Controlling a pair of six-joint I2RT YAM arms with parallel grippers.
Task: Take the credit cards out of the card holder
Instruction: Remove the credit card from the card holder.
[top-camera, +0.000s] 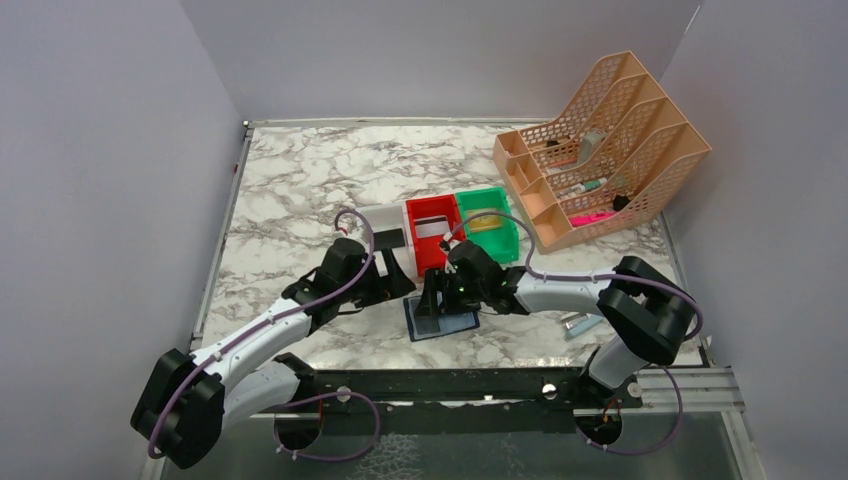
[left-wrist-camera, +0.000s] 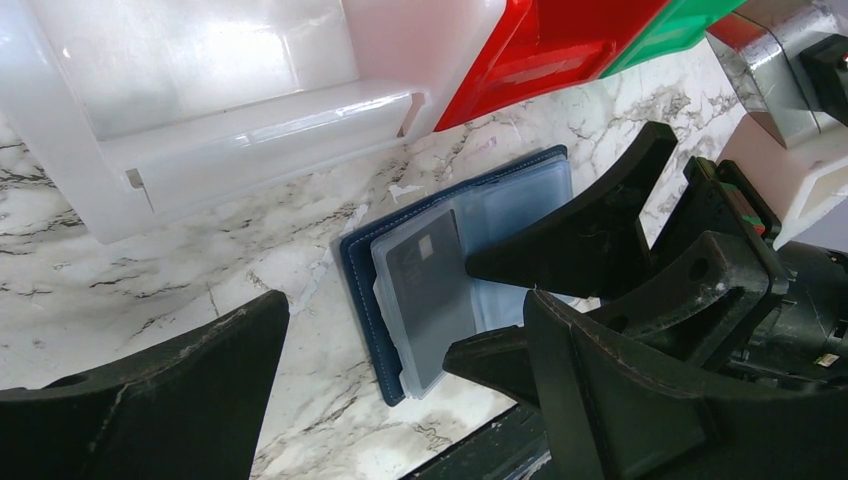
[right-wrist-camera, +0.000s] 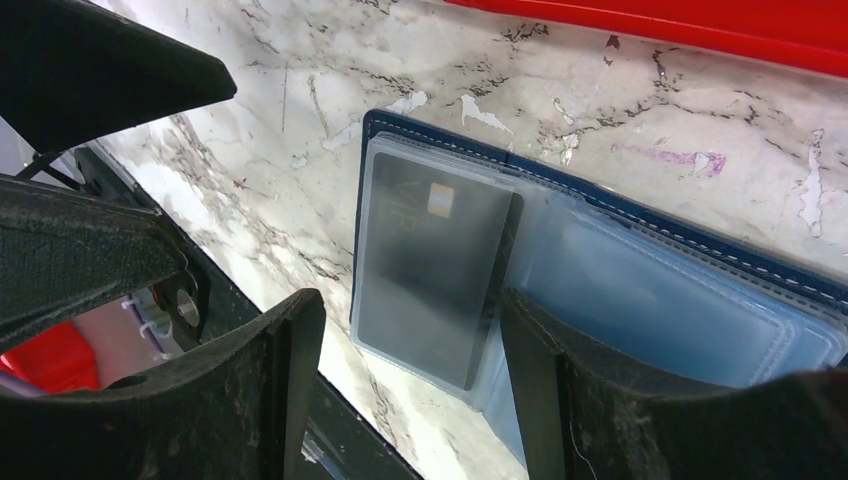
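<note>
Broadly, the marble table (top-camera: 300, 190) is carrying a peach mesh organiser (top-camera: 610, 140) at its far right corner, and both arms are reaching in toward the middle. A white bin (top-camera: 385, 225), a red bin (top-camera: 430, 230) and a green bin (top-camera: 488, 220) are sitting side by side there.

The card holder (top-camera: 443, 322) is lying open and flat just in front of the red bin, close to the table's near edge, with bare marble showing on its left. The left gripper (left-wrist-camera: 400, 335) is hanging over it with its jaws spread wide, touching nothing.

The right gripper (right-wrist-camera: 410, 390) is pointing down at the holder with its jaws moderately apart. One finger (right-wrist-camera: 290, 400) is standing over the marble just off the holder's navy edge, and the other is meeting the clear sleeves at the right side of a dark card (right-wrist-camera: 430, 270). That card is sitting inside the top sleeve, with a small pale square (right-wrist-camera: 438, 200) showing near one end. Its print is coming through too blurred to read.
</note>
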